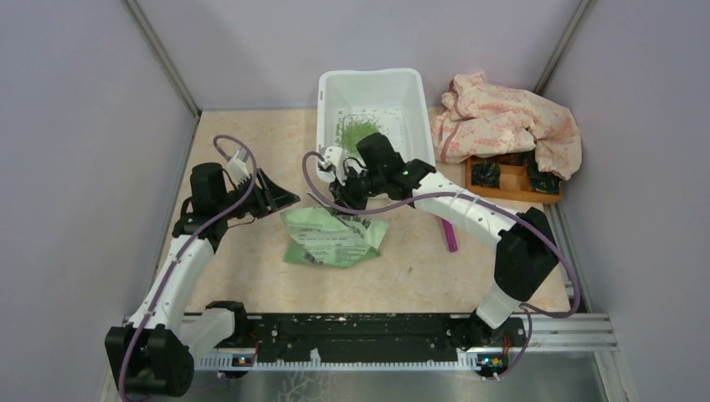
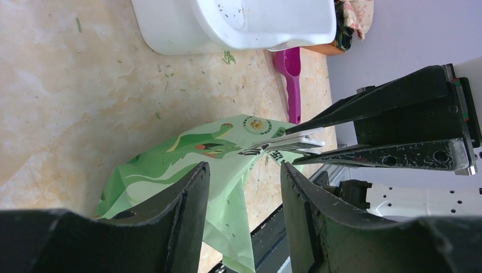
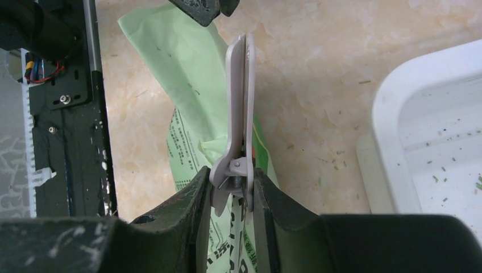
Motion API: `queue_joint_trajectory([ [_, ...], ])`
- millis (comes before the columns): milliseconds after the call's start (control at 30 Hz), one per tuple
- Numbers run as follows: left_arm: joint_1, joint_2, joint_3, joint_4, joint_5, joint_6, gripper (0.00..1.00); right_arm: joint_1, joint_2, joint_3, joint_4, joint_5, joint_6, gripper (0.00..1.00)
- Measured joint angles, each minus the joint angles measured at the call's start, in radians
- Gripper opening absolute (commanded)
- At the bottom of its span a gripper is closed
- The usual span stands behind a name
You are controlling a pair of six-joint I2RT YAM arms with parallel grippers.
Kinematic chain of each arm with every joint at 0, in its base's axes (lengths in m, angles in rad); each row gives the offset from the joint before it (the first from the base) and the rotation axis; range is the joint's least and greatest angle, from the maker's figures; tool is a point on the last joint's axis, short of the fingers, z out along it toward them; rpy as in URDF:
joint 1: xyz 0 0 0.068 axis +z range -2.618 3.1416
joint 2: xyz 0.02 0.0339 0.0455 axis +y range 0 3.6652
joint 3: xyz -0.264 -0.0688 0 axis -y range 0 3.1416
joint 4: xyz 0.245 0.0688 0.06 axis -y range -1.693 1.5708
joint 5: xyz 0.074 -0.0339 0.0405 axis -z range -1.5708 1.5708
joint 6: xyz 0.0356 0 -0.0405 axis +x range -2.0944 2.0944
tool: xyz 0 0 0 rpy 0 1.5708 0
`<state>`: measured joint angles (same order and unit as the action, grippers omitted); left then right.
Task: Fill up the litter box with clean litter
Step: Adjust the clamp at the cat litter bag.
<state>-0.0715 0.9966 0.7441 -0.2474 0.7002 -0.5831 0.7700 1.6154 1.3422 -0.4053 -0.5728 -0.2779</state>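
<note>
Worktop (image 1: 251, 268) layout: the litter box (image 1: 416, 94) stands at the far centre, upright and open. The clean litter (image 1: 358, 132) forms a small pile on the box floor toward its near end, with loose granules scattered over the rest of the floor. A few stray bits also lie on the worktop just outside the box.

A green-and-white printed bag (image 1: 331, 243) stands upright on the worktop near the box, between the two arms. A magenta scoop (image 1: 450, 234) lies flat to the right of the bag. Farther right, a wooden tray (image 1: 506, 191) sits partly under a crumpled patterned cloth (image 1: 502, 126).

Right end effector (image 3: 232, 176): fingers are pressed against both sides of a white bag clip (image 3: 239, 102) at its hinge end. The clip's two long arms lie close together and extend over the upper edge of the bag. Whether the clip bites the bag material cannot be determined.

Left end effector (image 2: 244, 170): fingers are spread with a moderate gap and hold nothing. It sits just beside the bag's upper left edge, and its tips point toward the clip.
</note>
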Motion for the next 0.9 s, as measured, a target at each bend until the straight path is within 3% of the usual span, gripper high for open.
queue_joint_trajectory([
  [333, 0.047, -0.027, 0.0, 0.0, 0.03, 0.001, 0.55, 0.035, 0.106, 0.2, -0.224, 0.056, -0.088, 0.0],
  [733, 0.125, -0.076, -0.036, -0.012, 0.111, 0.003, 0.61, 0.045, 0.122, 0.25, -0.334, 0.055, -0.15, 0.0],
  [900, 0.125, -0.137, -0.073, -0.043, 0.126, -0.01, 0.47, 0.047, 0.131, 0.274, -0.368, 0.051, -0.16, 0.0],
])
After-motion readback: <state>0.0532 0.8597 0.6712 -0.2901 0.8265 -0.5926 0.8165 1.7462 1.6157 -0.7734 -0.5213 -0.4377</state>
